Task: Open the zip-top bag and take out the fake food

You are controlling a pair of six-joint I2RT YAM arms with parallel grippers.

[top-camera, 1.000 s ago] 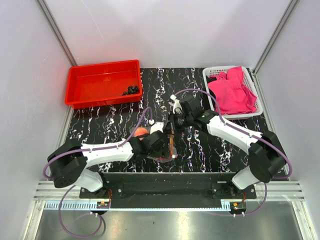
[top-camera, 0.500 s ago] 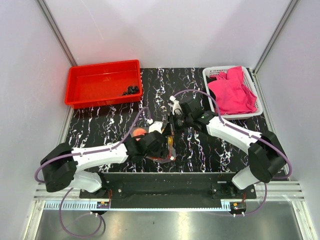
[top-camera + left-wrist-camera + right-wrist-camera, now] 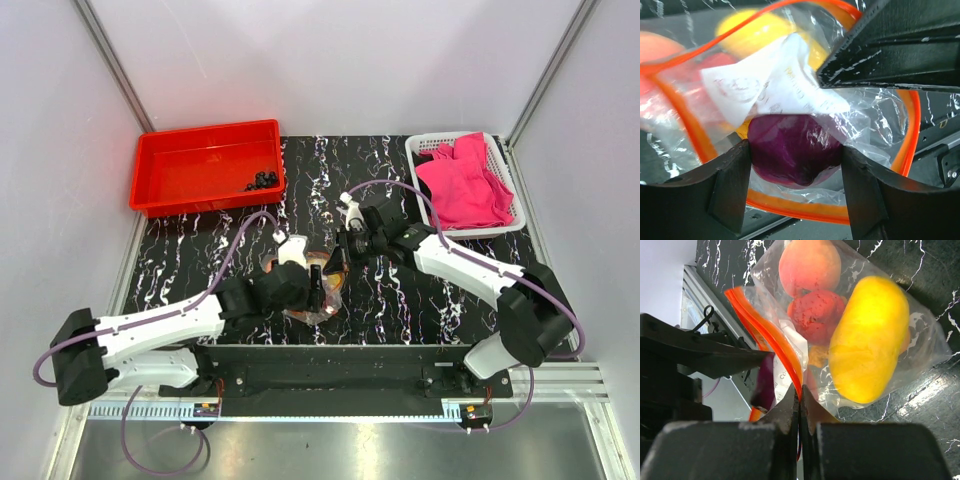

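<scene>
Left rear: red tray (image 3: 150, 187) holding small dark bits (image 3: 262, 181). Centre, near the table's front edge: bag (image 3: 926, 347), lying with its mouth pulled open. It is thin crinkly film, judged limp and slippery, best taken by the stiffer orange zip strip (image 3: 774, 340). Left gripper (image 3: 316, 289) reaches into the mouth, its jaws set against both sides of the purple piece (image 3: 795, 147). Contents: peach (image 3: 809, 265), red piece (image 3: 815, 315) and yellow piece (image 3: 867, 340), all judged light and hard, and smooth but for the bumpy red piece. Being round, they are apt to squirt out unless gripped across the widest part. Right gripper (image 3: 800, 403) is pinched tight on the zip strip, holding the mouth up. Right rear: basket (image 3: 416, 160) with pink cloth (image 3: 465, 185). Unclear: whether film lies between the left fingers and the purple piece. A white label hides part of the contents, and an orange item behind the yellow piece is barely seen. From above, the arms cover most of the bag.
</scene>
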